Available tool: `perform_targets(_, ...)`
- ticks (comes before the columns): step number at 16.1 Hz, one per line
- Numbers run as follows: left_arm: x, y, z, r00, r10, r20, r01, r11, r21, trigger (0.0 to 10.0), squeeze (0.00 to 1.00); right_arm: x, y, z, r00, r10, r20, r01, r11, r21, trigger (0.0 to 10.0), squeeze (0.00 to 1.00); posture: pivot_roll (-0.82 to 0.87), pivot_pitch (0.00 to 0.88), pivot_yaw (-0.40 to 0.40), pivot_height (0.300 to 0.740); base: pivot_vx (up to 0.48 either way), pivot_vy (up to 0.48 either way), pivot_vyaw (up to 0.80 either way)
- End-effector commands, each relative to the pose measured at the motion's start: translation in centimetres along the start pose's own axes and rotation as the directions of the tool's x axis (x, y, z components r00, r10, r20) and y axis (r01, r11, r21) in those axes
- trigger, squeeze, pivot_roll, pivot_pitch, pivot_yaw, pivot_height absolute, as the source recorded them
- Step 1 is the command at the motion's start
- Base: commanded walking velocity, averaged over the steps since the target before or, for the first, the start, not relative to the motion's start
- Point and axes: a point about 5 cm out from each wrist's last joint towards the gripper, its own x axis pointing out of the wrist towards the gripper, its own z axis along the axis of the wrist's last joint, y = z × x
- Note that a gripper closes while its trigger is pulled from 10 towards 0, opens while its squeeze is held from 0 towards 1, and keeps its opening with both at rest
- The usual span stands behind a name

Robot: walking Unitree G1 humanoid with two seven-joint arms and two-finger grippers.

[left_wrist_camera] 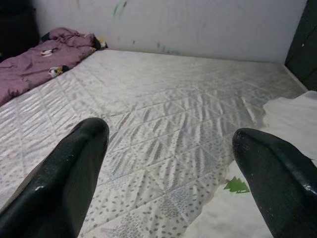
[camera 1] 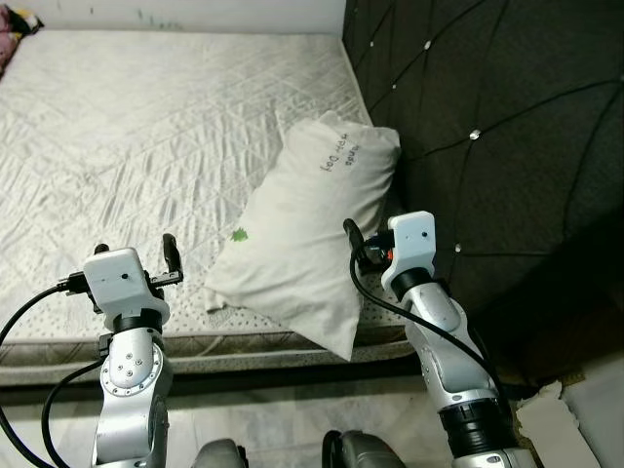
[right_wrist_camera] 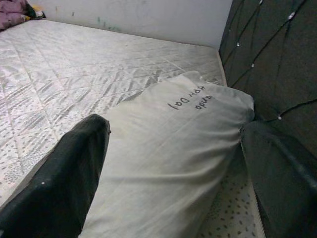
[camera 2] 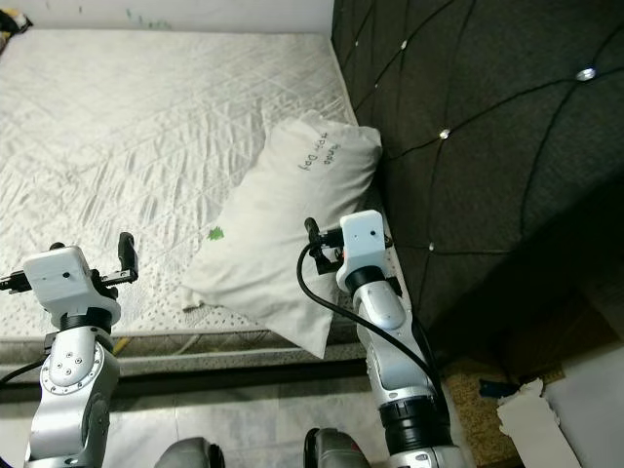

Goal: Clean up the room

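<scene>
Room: a bare quilted mattress [camera 1: 146, 146] fills the floor space up to a pale wall, with a dark tufted headboard [camera 1: 507, 127] along the robot's right side.
Mattress surface: silvery-white, stitched in diamonds, dotted near its front edge.
Pillow [camera 1: 302, 234]: white, lying on the mattress at its right edge just beside the headboard, one corner hanging over the front edge; handwriting sits near its far end and a small green tree mark near its left side.
Purple blanket [left_wrist_camera: 34, 62]: crumpled at the far corner of the mattress by the wall, well apart from the pillow.
Left gripper [left_wrist_camera: 168, 163]: raised over the front edge of the mattress, to the left of the pillow; its two black fingers [left_wrist_camera: 64, 183] are spread wide, holding nothing and touching nothing.
Right gripper [right_wrist_camera: 173, 163]: raised over the near end of the pillow, aimed along its length; fingers [right_wrist_camera: 59, 183] spread wide to either side of the pillow's right edge, nothing held, contact with the fabric not clear.
Floor: pale tiles before the mattress, with a scrap of white paper [camera 1: 551, 419] at the right near the headboard's foot.
</scene>
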Motion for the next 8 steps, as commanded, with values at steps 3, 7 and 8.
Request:
perform_targets(3,0.11,0.01,-0.07,1.000,0.009,0.003,-0.009,1.000,0.006,10.0,0.00,0.11,-0.01,-0.01,1.000,0.011,0.000,-0.011,1.000,-0.003,10.0,0.00,0.06,0.139,-0.031,0.700,0.000,0.000,0.00)
perform_targets(7,0.22,0.00,0.01,1.000,0.022,0.005,-0.022,1.000,0.005,10.0,0.00,0.20,-0.07,-0.02,1.000,0.013,-0.001,-0.013,1.000,-0.003,10.0,0.00,0.06,0.141,-0.034,0.700,0.000,0.000,0.00)
perform_targets(8,0.24,0.03,-0.01,1.000,0.026,0.005,-0.026,1.000,0.006,10.0,0.00,0.22,-0.07,-0.04,1.000,0.014,-0.002,-0.014,1.000,-0.004,10.0,0.00,0.06,0.140,-0.035,0.700,0.000,0.000,0.00)
